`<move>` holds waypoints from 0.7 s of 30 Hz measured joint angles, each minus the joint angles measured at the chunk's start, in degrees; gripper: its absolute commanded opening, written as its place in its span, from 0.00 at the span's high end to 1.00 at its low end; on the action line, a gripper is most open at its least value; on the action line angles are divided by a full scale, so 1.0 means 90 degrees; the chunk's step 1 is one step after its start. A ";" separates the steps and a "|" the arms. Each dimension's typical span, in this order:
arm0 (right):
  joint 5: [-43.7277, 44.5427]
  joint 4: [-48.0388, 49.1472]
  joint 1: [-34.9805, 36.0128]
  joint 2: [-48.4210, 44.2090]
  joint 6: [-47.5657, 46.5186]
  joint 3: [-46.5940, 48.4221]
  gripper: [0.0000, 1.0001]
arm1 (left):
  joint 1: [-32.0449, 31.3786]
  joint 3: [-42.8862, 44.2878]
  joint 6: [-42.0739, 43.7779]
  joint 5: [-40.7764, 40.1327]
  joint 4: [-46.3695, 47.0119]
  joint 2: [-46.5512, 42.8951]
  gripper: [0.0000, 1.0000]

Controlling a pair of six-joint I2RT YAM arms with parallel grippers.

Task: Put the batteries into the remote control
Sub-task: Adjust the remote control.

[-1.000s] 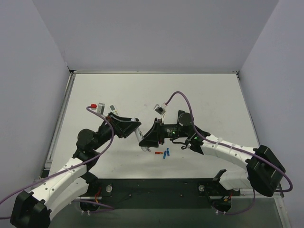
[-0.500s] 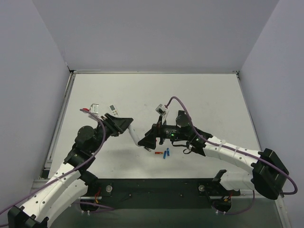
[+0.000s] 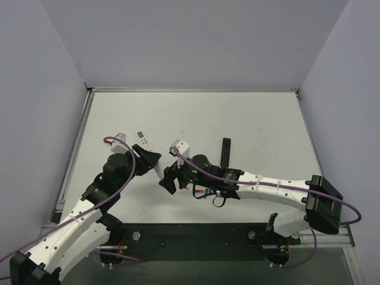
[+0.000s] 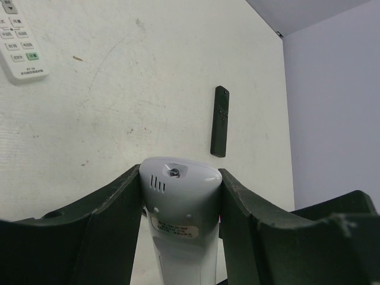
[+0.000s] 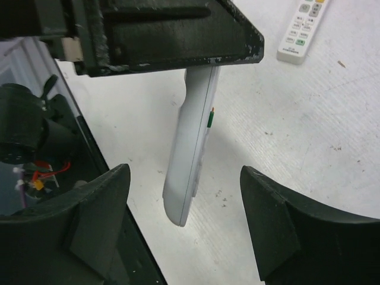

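Observation:
My left gripper [image 3: 151, 161] is shut on the white remote control [image 3: 158, 173] and holds it above the table, its plain back with a label facing the left wrist camera [image 4: 178, 202]. My right gripper [image 3: 168, 178] is open, its jaws spread wide on either side of the remote's free lower end [image 5: 190, 154], not touching it. In the right wrist view the right gripper [image 5: 187, 228] is empty. The blue batteries [image 3: 206, 192] lie on the table under my right arm, mostly hidden by it and its cable.
A second white remote [image 3: 142, 139] lies face up behind the left gripper and shows in both wrist views [image 4: 21, 50] [image 5: 303, 29]. A slim black remote [image 3: 225, 153] [image 4: 219, 122] lies at centre right. The table's dark front edge [image 5: 35, 148] is close by.
My right arm has swung left until its open jaws flank the remote. My left gripper has drawn back left with the remote. The black remote is now uncovered.

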 measured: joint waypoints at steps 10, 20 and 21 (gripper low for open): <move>0.0590 -0.0418 0.0211 0.0809 -0.0056 0.0340 0.87 | -0.0036 0.0000 0.0041 -0.0070 0.0010 0.0002 0.81; 0.0036 -0.0442 -0.0216 0.0068 0.0629 0.0192 1.00 | -0.0015 -0.0083 0.0789 0.0304 0.0525 -0.0775 0.03; -0.0087 -0.0391 -0.0328 -0.0097 0.0726 0.0097 1.00 | -0.0007 -0.0100 0.0896 0.0352 0.0656 -0.0937 0.03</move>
